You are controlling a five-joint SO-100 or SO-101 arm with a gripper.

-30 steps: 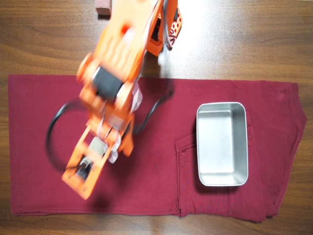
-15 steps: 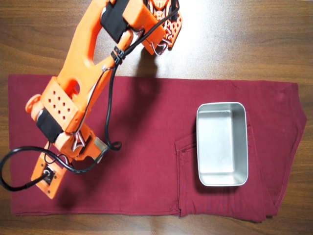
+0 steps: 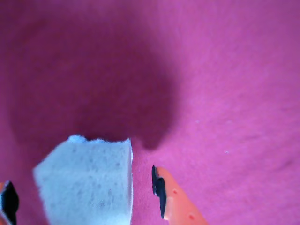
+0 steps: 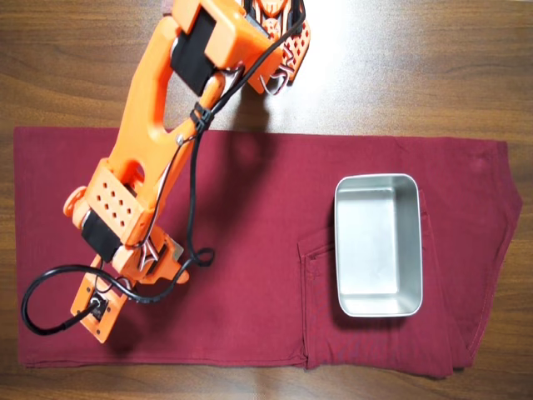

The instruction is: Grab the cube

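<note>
In the wrist view the pale blue-grey cube (image 3: 89, 183) lies on the red cloth (image 3: 211, 93) at the bottom left. My gripper (image 3: 84, 199) is open with the cube between its jaws. One orange fingertip (image 3: 171, 197) with a black pad stands just right of the cube, with a narrow gap. The other fingertip (image 3: 7, 201) shows at the left edge, also apart from the cube. In the overhead view the orange arm (image 4: 150, 150) reaches to the cloth's lower left and hides most of the cube and fingers.
A metal tray (image 4: 379, 246) sits on the dark red cloth (image 4: 250, 250) at the right, far from the arm. A black cable (image 4: 37, 304) loops beside the wrist. Wooden table (image 4: 416, 67) surrounds the cloth.
</note>
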